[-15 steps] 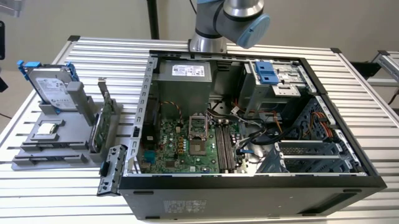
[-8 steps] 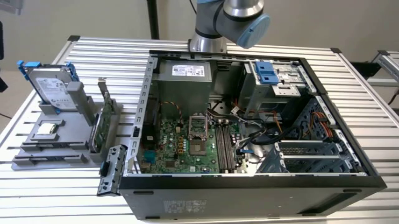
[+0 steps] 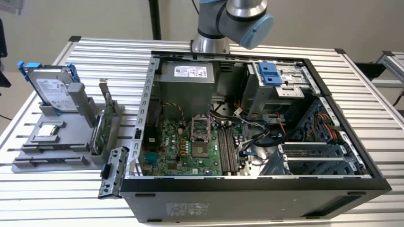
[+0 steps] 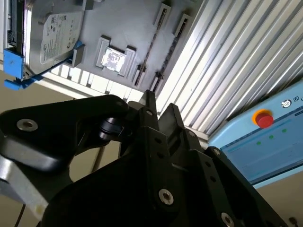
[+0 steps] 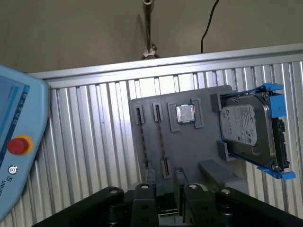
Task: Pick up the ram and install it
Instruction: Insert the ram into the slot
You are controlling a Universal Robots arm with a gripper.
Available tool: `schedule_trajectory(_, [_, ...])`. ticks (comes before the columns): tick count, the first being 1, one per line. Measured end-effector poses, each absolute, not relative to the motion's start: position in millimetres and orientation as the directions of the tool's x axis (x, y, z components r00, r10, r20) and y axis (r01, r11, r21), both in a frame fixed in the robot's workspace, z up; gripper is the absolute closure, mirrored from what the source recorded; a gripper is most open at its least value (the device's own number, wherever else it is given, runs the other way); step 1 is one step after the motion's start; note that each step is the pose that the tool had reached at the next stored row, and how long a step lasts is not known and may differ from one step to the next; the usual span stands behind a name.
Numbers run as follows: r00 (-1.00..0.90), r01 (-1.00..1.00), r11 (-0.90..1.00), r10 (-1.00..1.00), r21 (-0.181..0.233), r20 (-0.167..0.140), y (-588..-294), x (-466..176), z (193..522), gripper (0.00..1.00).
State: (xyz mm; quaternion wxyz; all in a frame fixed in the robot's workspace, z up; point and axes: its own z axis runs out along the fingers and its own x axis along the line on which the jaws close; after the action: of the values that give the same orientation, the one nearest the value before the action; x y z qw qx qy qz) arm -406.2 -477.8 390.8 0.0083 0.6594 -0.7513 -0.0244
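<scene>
ram (image 5: 162, 139): thin dark stick, standing on edge in a slot of the gray holder (image 5: 189, 151), not picked up. In the second wrist view it's the same dark strip (image 4: 151, 45), in the slot next to the processor chip (image 4: 113, 59). A second slot runs parallel just beside it, also with a thin dark strip in it; can't tell for sure whether that's another stick.

gripper (image 5: 164, 177): jaws slightly parted, narrow gap, nothing between them. Both wrist views look past it onto the holder, so it's clear of the ram, not touching anything.

Holder sits by the tabletop (image 3: 63, 194) edge at the exterior view's left. Also on it: hard drive (image 3: 54, 87) with blue rails, upright at the holder's far end; the processor chip in a square pocket mid-holder; green card (image 3: 104, 123) with metal bracket, upright along the holder side facing the case.

Computer case (image 3: 252, 189): lying open-side-up, takes the tabletop's middle through to the exterior view's right. Motherboard (image 3: 183, 146) exposed inside, long memory slots (image 3: 230, 146) beside the processor socket. Can't tell if any slot is filled.

Arm (image 3: 237, 19) stands at the tabletop's far edge, behind the case.

Pale blue pendant (image 5: 19, 118) with a red button is near a tabletop edge in both wrist views.
</scene>
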Motion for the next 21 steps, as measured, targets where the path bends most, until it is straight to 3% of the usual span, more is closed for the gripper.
schedule_trajectory(21, [-0.059, -0.998, 0.059, -0.998, 0.018, -0.023, -477.9, -406.2, 374.3, 0.0])
